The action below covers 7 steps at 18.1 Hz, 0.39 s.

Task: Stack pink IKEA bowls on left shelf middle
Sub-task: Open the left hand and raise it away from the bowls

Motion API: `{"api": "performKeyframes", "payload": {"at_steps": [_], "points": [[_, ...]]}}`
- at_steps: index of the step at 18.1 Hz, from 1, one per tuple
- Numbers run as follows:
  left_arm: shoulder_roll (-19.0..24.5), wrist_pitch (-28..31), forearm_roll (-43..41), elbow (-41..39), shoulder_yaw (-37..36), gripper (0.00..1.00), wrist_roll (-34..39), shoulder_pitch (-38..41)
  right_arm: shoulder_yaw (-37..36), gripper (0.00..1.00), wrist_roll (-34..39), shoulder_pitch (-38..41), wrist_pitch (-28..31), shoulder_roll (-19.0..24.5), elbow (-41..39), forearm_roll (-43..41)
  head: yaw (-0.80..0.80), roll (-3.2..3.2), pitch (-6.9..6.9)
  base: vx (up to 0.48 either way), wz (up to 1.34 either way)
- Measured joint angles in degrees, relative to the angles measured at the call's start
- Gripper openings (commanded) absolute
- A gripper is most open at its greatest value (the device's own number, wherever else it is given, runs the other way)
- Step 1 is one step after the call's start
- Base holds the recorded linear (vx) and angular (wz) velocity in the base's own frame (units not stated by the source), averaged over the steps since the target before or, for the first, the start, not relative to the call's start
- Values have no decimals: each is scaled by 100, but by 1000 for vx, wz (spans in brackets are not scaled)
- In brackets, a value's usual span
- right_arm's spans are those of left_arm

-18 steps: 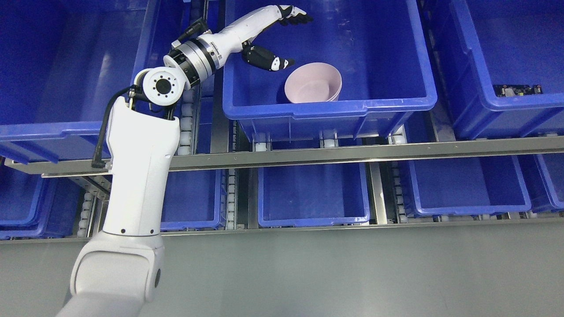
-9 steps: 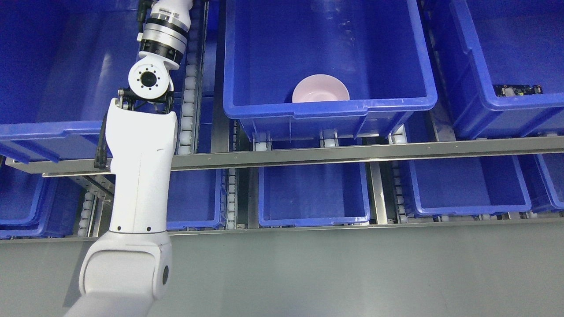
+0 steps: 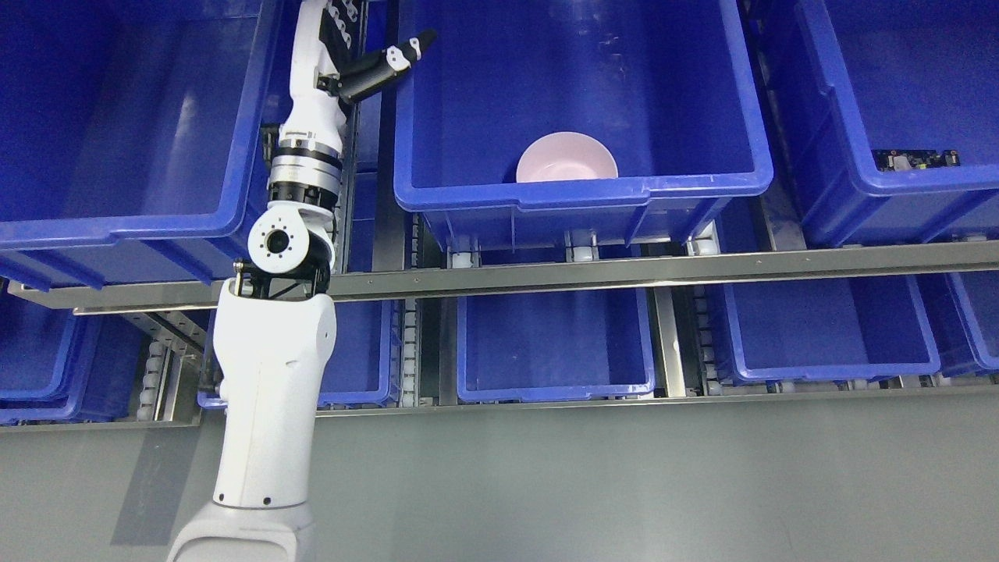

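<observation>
Pink bowls [image 3: 567, 158] sit nested near the front wall of the middle blue bin [image 3: 577, 192] on the upper shelf; only their upper part shows above the bin's rim. My left arm rises from the bottom edge, past the shelf rail. My left hand [image 3: 373, 69] is at the top, over the gap just left of that bin. Its black thumb sticks out to the right above the bin's left wall, while the other fingers are cut off by the picture's top edge. It holds nothing and is well apart from the bowls. The right arm does not show.
Large blue bins stand on the upper shelf at left [image 3: 117, 226] and right [image 3: 897, 211]; the right one holds a small dark item [image 3: 913, 161]. A steel rail [image 3: 624, 269] runs below them. Smaller blue bins [image 3: 554, 343] line the lower shelf, with grey floor beneath.
One second ago my left hand was open inside the middle bin beside the tilted bowls. It has since pulled out to the left, and the bowls now sit level.
</observation>
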Motion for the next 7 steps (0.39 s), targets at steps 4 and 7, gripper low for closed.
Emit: {"api": "performKeyframes", "payload": {"at_steps": [4, 7], "points": [[-18, 45, 114, -381, -52, 100, -7, 335, 0, 100, -4, 0, 0, 0, 0, 0, 0, 0, 0, 0, 0], [-25, 50, 150, -564, -72, 100, -33, 442, 0, 100, -7, -1, 0, 0, 0, 0, 0, 0, 0, 0, 0]]}}
